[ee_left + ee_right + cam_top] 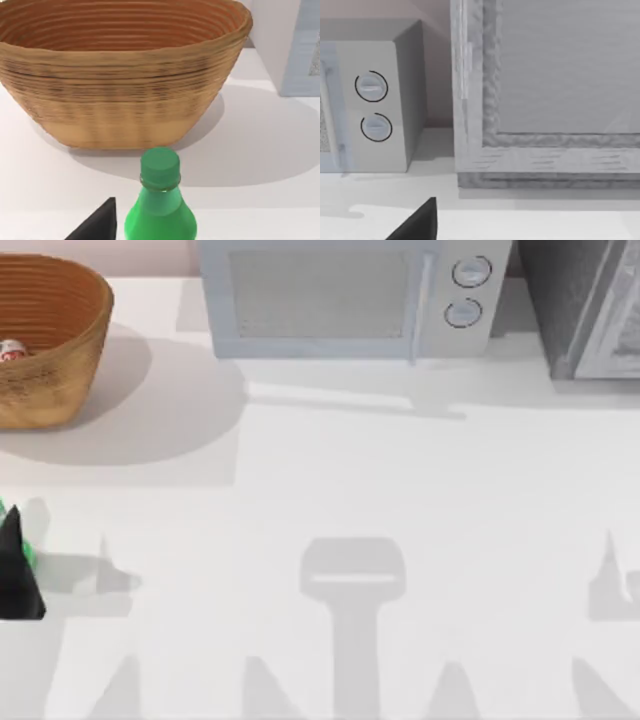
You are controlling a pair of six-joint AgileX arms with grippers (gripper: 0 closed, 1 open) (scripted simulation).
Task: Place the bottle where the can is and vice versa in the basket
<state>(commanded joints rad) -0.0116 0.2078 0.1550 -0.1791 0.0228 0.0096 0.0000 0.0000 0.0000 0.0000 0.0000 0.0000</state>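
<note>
Bottle (160, 210) beside left end effector (18, 565)

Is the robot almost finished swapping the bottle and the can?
Not yet. The can sits inside the basket, at the table's far left. The bottle stands upright on the table outside the basket, right by the left gripper, which looks ready to take it. Nothing has been swapped so far. Both moves are left: bottle in, can out.

No legible text on anything.
</note>
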